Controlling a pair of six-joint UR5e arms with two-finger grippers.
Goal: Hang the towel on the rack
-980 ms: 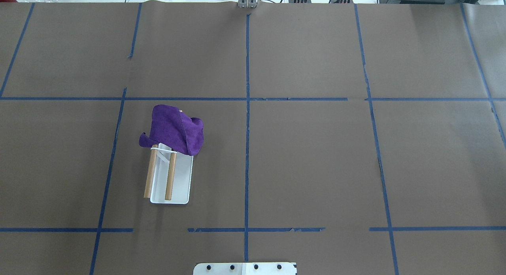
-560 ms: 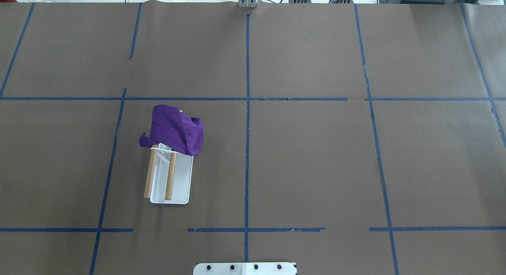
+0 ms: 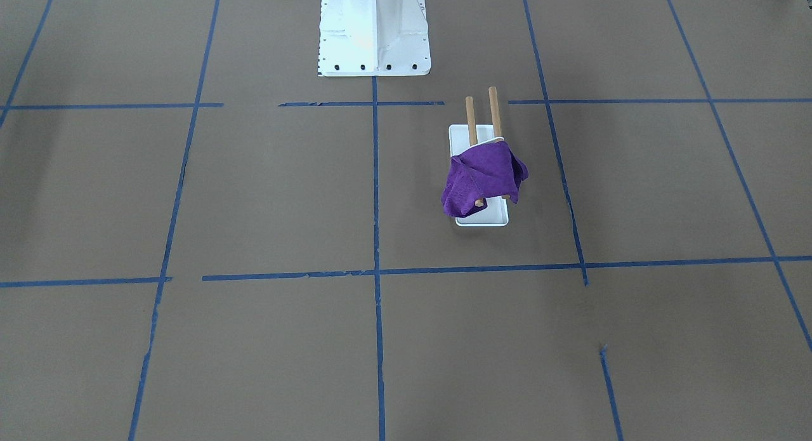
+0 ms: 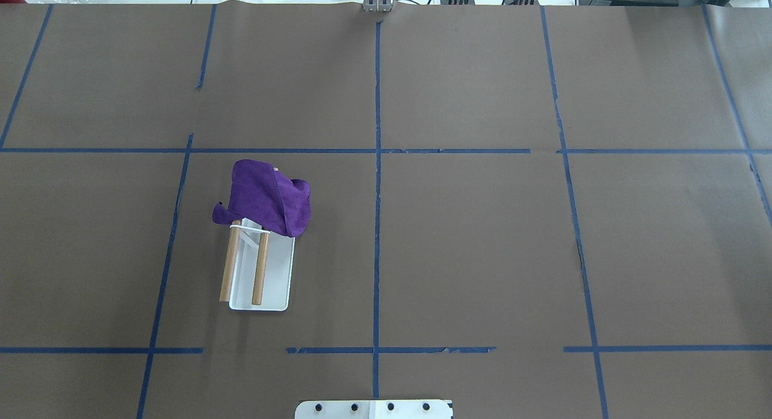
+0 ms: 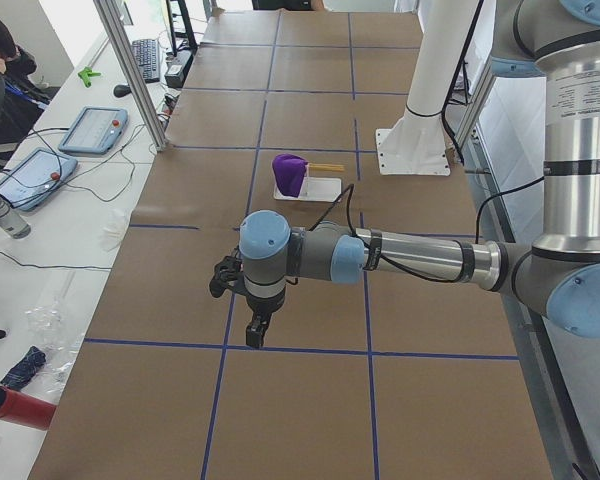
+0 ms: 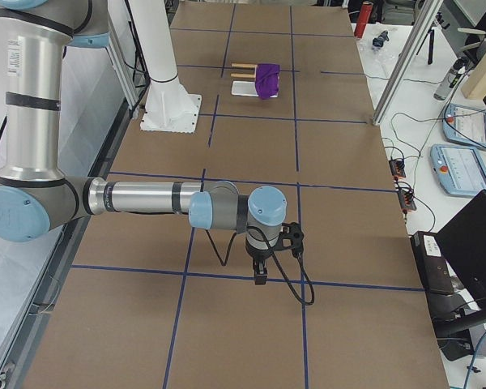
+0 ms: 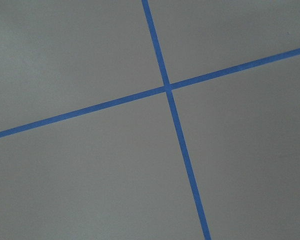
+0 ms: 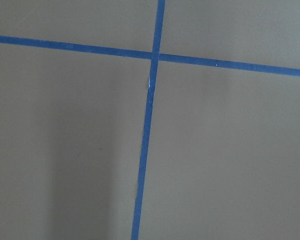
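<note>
The brown paper-covered table (image 4: 482,256) fills most of the scene, and blue tape lines (image 4: 377,226) divide it into big squares. Both robot arms are stretched out over it, each toward its own end of the table. The left arm (image 5: 410,255) lies nearly level, with its wrist bent so the left claw (image 5: 257,330) points straight down over a tape line. The right arm (image 6: 146,197) is posed the same way at the other end, and the right claw (image 6: 260,273) also points down well above the table. Each claw shows only from the side and at a distance, so I cannot tell whether the fingers are spread or pressed together. Neither claw seems to be carrying anything. Each wrist camera sees only bare paper and a crossing of tape.

The white pedestal (image 3: 373,28) stands bolted at the robot's edge of the table, between the two arms.

The rack (image 4: 271,280) sits well apart from both claws, toward the middle of the table and nearer the left claw than the right. Its two wooden rods (image 4: 260,268) run side by side above the white base.

The purple towel (image 4: 265,196) is bunched over the rod ends farthest from the pedestal. It hangs down on both sides, and one rod tip pokes out from under it. The rod ends nearer the pedestal are bare. The towel is as far from both claws as the rack is.
</note>
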